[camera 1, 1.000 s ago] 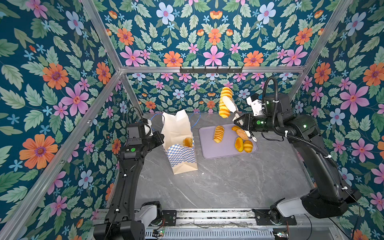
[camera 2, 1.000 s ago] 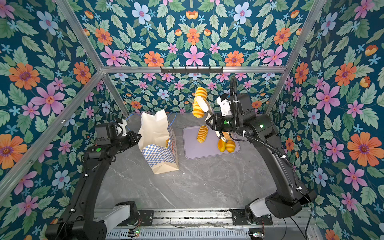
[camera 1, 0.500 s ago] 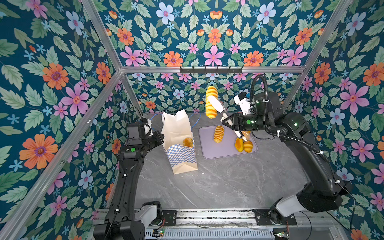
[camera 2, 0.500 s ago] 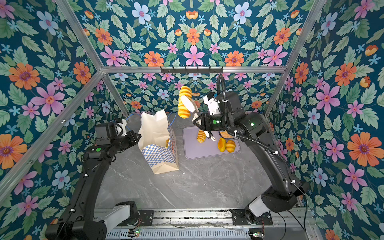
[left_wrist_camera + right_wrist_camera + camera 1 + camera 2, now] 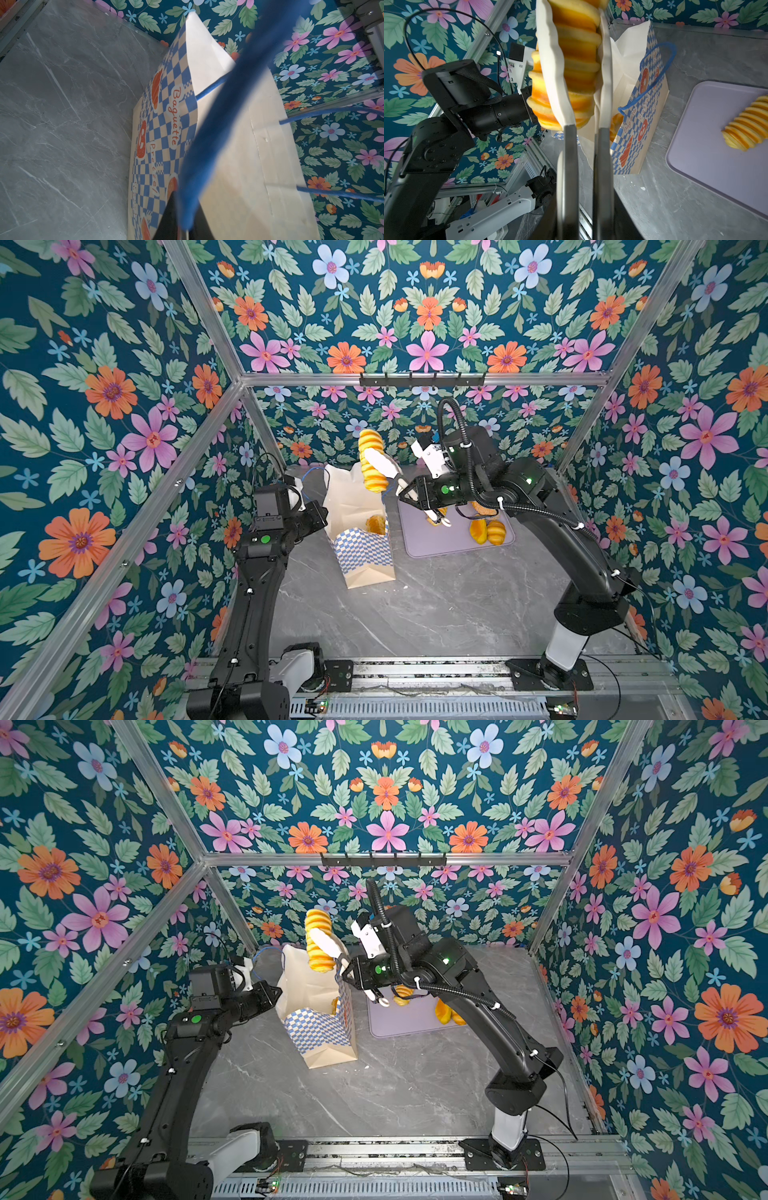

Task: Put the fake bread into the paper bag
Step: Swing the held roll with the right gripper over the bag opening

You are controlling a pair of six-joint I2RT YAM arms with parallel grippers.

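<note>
The paper bag [image 5: 361, 547] [image 5: 322, 1036] stands open left of the tray, with a doughnut-like piece of fake bread [image 5: 376, 523] [image 5: 615, 126] inside. My right gripper [image 5: 374, 460] [image 5: 578, 31] is shut on a ridged long roll [image 5: 371, 468] [image 5: 318, 948] [image 5: 577, 62], held upright in the air above the bag's mouth. My left gripper [image 5: 185, 226] [image 5: 320, 512] sits at the bag's left side, shut on its blue cord handle [image 5: 228, 104]. More bread lies on the tray: two buns [image 5: 486, 531], a ridged roll [image 5: 745, 126] and a browner piece behind the buns, partly under my right arm.
The lilac tray [image 5: 449, 545] [image 5: 716, 166] lies flat right of the bag, partly under my right arm. Grey marble tabletop [image 5: 415, 614] stretches in front. Flowered walls and aluminium posts close in the back and both sides.
My right gripper has carried the ridged roll leftward, from above the tray to above the bag's mouth. The left arm and the bag have stayed put.
</note>
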